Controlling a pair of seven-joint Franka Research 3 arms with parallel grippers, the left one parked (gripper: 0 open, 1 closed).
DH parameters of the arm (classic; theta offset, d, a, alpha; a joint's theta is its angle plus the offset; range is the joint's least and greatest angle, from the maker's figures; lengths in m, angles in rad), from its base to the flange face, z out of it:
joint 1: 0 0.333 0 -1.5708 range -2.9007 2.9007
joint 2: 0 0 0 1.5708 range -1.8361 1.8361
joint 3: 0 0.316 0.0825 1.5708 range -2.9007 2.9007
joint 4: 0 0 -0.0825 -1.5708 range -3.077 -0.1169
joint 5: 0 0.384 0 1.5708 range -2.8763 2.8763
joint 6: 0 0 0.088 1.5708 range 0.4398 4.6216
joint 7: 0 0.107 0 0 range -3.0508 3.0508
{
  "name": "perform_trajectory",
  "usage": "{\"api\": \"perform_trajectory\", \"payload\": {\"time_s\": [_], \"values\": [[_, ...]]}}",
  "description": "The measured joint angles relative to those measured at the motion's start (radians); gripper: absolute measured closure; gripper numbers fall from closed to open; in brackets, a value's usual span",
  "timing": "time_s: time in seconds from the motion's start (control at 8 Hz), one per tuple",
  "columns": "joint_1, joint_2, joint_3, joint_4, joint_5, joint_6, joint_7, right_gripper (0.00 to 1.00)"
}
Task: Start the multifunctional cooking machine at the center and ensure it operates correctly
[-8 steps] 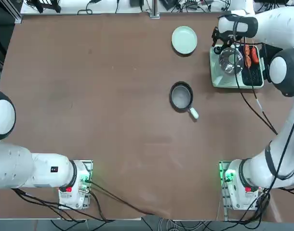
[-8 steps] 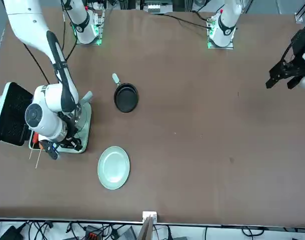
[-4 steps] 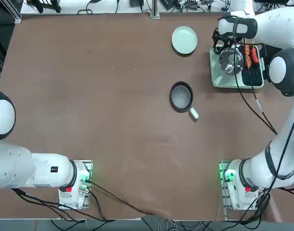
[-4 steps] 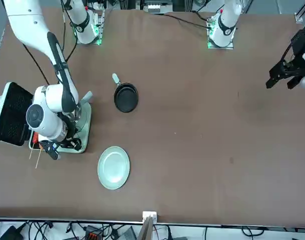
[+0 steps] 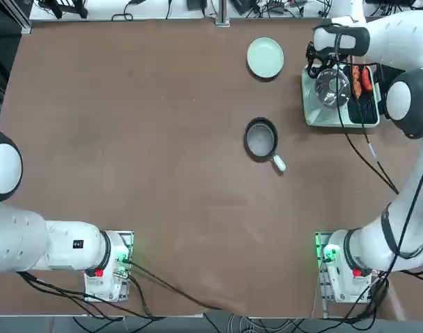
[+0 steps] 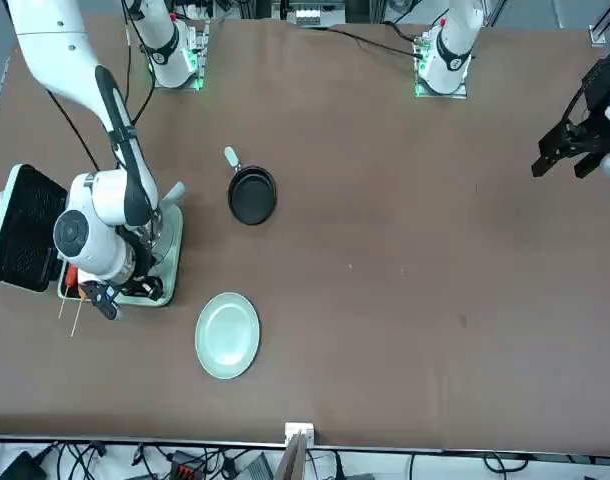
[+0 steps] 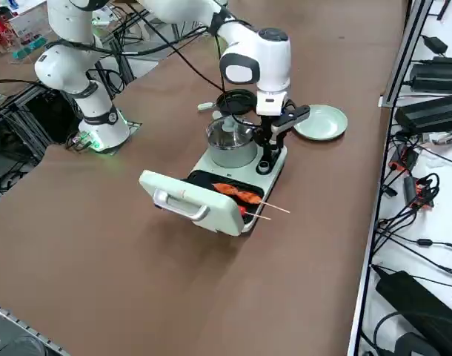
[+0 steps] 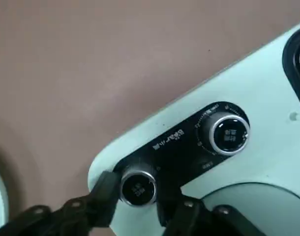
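The pale green cooking machine (image 5: 322, 118) stands at the table's far right, with its steel pot (image 5: 332, 89) beside a black grill plate (image 5: 365, 105) that carries orange skewers (image 7: 237, 194). Its lid (image 7: 189, 200) is swung open. My right gripper (image 5: 312, 69) is down at the machine's control end, beside the pot. In the wrist view, two round steel knobs sit on a black panel. The fingers (image 8: 106, 192) close on either side of the nearer knob (image 8: 137, 187), while the other knob (image 8: 224, 133) stands free.
A small black frying pan (image 5: 261, 139) with a white handle lies mid-table, towards the robot from the round pale green plate (image 5: 265, 57). The machine sits close to the table's far right edge (image 7: 374, 222), beyond which cables and boxes lie.
The right wrist has shifted very slightly at the machine's knob end. Nothing else has moved.
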Motion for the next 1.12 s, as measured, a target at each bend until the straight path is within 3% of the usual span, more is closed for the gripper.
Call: {"api": "perform_trajectory", "payload": {"time_s": [0.38, 1.12], "values": [[0.001, 0.000, 0.001, 0.000, -0.007, 0.000, -0.035, 0.58], [0.002, 0.003, 0.001, 0.012, -0.010, -0.027, -0.446, 0.58]]}}
